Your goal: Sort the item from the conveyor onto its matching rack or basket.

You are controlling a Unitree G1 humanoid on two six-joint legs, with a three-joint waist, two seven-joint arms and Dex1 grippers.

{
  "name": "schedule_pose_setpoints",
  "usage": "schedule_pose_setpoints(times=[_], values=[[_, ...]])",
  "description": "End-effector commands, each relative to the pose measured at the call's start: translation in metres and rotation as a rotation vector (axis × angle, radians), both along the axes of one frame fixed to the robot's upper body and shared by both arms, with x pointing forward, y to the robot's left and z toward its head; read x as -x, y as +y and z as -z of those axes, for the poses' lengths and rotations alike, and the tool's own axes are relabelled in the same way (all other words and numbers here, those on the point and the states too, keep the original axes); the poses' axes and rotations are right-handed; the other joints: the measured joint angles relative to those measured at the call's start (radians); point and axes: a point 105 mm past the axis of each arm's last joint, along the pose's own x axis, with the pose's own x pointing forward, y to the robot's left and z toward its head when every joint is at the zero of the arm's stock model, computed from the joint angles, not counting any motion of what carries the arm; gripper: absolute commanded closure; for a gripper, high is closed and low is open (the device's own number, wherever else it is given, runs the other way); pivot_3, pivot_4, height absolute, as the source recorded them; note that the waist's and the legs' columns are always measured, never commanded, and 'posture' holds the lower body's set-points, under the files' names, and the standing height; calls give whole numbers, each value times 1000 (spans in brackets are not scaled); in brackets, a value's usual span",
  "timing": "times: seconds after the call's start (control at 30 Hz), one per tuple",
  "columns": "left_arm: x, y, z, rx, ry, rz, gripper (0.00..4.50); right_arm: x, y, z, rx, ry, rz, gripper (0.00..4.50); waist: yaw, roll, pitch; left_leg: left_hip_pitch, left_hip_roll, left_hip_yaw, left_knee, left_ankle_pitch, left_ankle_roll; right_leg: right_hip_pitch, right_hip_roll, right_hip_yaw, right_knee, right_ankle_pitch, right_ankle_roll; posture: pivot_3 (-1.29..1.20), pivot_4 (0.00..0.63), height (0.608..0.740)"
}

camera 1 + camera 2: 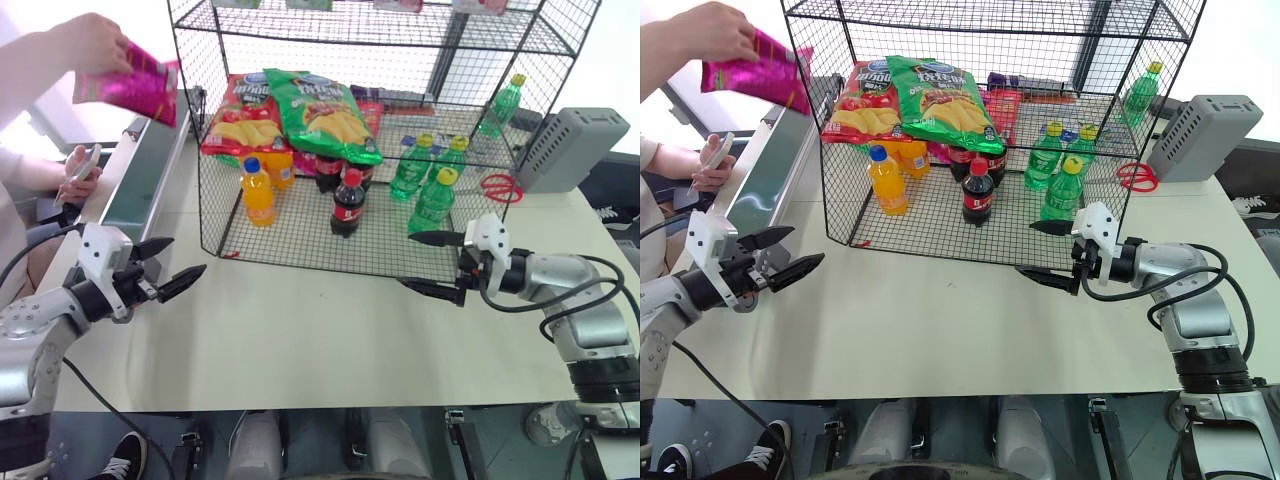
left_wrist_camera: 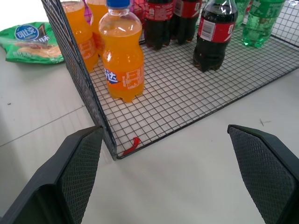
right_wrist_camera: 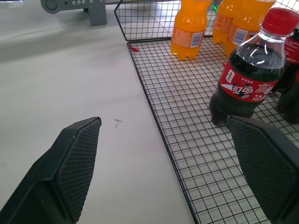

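A person's hand holds the magenta-pink crisp bag, the item, in the air over the far end of the conveyor, a dark green belt in a silver frame along the table's left side. The black wire rack stands mid-table. My left gripper hovers open and empty over the table beside the conveyor, in front of the rack's near left corner. My right gripper stands open and empty at the rack's near right edge; in the right wrist view its fingers frame the rack's bottom mesh.
On the rack's bottom tier stand orange soda bottles, cola bottles and green bottles; a red crisp bag and a green one lie above them. A grey box and a red ring sit at the right.
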Motion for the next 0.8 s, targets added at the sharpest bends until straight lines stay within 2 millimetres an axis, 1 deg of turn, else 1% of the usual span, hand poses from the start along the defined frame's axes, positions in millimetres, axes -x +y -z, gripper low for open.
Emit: schedule_pose_setpoints(times=[0.03, 0.13, 0.23, 0.33, 0.4, 0.47, 0.63, 0.73, 0.8], values=[[2, 0, -14, -22, -56, 11, 0, -1, 3, -8, -11, -40, -16, 26, 0, 0, 0, 0, 0, 0, 0, 0, 0, 0, 0, 0, 0, 0, 0, 0, 150, 740], [-3, 4, -24, -32, -123, -18, 0, -1, 4, -9, -12, -43, -20, 26, 0, 0, 0, 0, 0, 0, 0, 0, 0, 0, 0, 0, 0, 0, 0, 0, 150, 740], [-4, 5, -27, -41, -150, -12, 0, -2, 4, -8, -11, -45, -20, 26, 1, 0, 0, 0, 0, 0, 0, 0, 0, 0, 0, 0, 0, 0, 0, 0, 150, 740], [-3, 6, -25, -51, -142, -7, 0, -2, 4, -8, -10, -43, -20, 26, 0, 0, 0, 0, 0, 0, 0, 0, 0, 0, 0, 0, 0, 0, 0, 0, 150, 740], [-1, 8, -19, -81, -123, -13, 0, -1, 4, -7, -10, -35, -25, 26, -1, 0, 0, 0, 0, 0, 0, 0, 0, 0, 0, 0, 0, 0, 0, 0, 150, 740], [0, 7, -17, -69, -110, -12, 0, -1, 4, -7, -9, -33, -26, 26, -2, 0, 0, 0, 0, 0, 0, 0, 0, 0, 0, 0, 0, 0, 0, 0, 150, 740], [2, 5, -18, -60, -121, 2, 0, -2, 4, -8, 0, -41, -28, 26, 0, 0, 0, 0, 0, 0, 0, 0, 0, 0, 0, 0, 0, 0, 0, 0, 150, 740], [1, 9, -14, -101, -120, -23, 0, -3, 5, -8, -2, -42, -33, 26, 0, 0, 0, 0, 0, 0, 0, 0, 0, 0, 0, 0, 0, 0, 0, 0, 150, 740], [1, 10, -15, -104, -132, -27, 0, -3, 6, -7, 1, -41, -41, 26, 0, 0, 0, 0, 0, 0, 0, 0, 0, 0, 0, 0, 0, 0, 0, 0, 150, 740]])
